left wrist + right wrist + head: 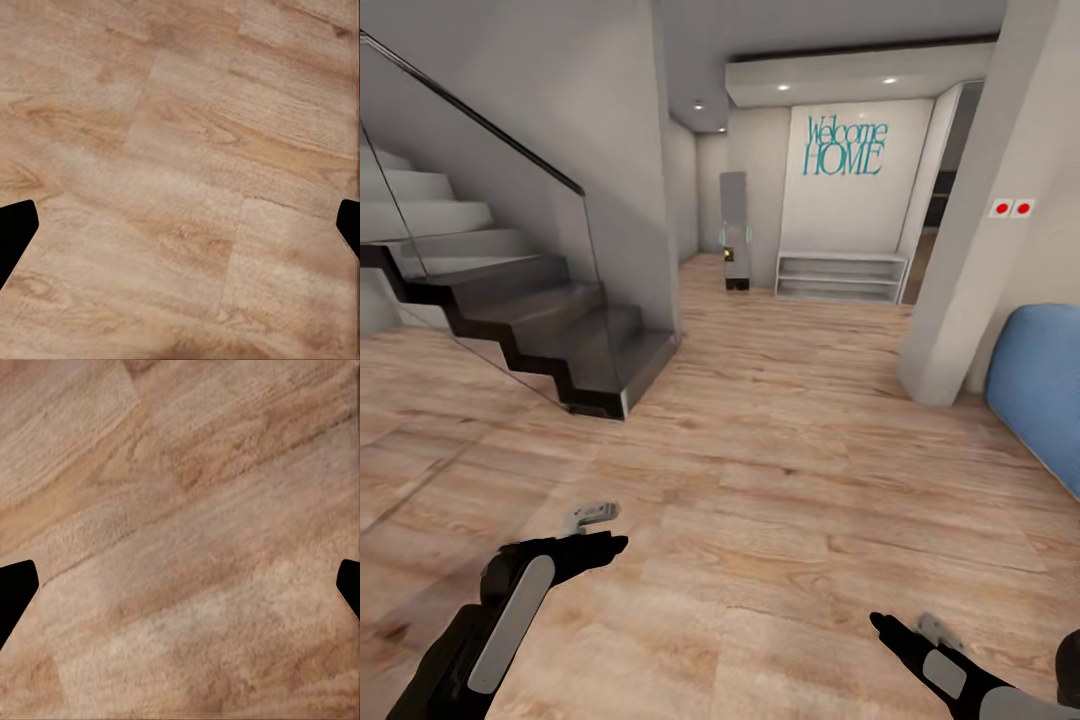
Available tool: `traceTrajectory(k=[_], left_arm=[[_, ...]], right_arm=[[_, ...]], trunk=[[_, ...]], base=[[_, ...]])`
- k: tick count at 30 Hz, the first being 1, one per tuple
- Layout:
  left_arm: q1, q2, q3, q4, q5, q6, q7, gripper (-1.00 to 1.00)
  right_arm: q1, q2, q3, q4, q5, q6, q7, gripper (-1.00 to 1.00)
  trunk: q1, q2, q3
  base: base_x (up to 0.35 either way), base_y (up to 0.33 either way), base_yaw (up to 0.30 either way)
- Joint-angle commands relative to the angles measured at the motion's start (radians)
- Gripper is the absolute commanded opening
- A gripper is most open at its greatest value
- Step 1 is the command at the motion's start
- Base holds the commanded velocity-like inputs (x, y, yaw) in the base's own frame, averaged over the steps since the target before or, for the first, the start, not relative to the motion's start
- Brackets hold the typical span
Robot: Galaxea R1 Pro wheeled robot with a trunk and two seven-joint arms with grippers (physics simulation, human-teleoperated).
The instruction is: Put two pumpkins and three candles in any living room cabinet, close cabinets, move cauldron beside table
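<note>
Task things: no pumpkin, candle, cabinet or cauldron can be made out; the robot faces an open hallway.
Left gripper [596, 530]: black two-fingered claw with a grey tip, held low over the pale wooden plank floor [780, 480], on the staircase side; in the left wrist view its dark fingertips [16, 229] sit at opposite edges with bare planks between, so it is spread wide and carries nothing.
Right gripper [905, 630]: black claw with a grey pad, low over the same floor, on the side away from the staircase; its fingertips [15, 585] are likewise far apart over bare wood, released and empty.
Staircase [530, 320]: dark-stepped stairs with a glass balustrade, ahead of the left arm.
Blue sofa [1040, 390]: rounded soft blue shape, far across the floor from the staircase, against a white pillar [1000, 220].
Far wall: white panel with teal "Welcome HOME" lettering [845, 147], beyond the staircase.
Shelf [840, 275]: low white open shelf under the lettering.
Grey column [734, 230]: tall narrow unit between staircase and shelf.
</note>
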Motion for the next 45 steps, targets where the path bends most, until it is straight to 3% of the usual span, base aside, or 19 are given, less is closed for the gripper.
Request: traceTrajectory(k=[1, 34, 45], left_arm=[[0.0, 0.001, -0.002, -0.001, 0.01, 0.002, 0.01, 1.0], [0.0, 0.001, -0.002, -0.001, 0.01, 0.002, 0.01, 1.0], [0.0, 0.001, -0.001, -0.001, 0.01, 0.002, 0.01, 1.0]], right_arm=[[-0.001, 0.0, 0.008, 0.0, -0.01, 0.0, 0.003, 1.0], [-0.001, -0.001, 0.008, 0.002, -0.012, -0.001, 0.002, 1.0], [-0.001, -0.001, 0.008, 0.002, -0.012, -0.001, 0.002, 1.0]], trunk=[[0.0, 0.0, 0.0], [0.0, 0.0, 0.041], [0.0, 0.0, 0.054]], base=[[0.321, 0.0, -0.223], [0.319, 0.0, -0.223], [0.084, 0.0, -0.224]])
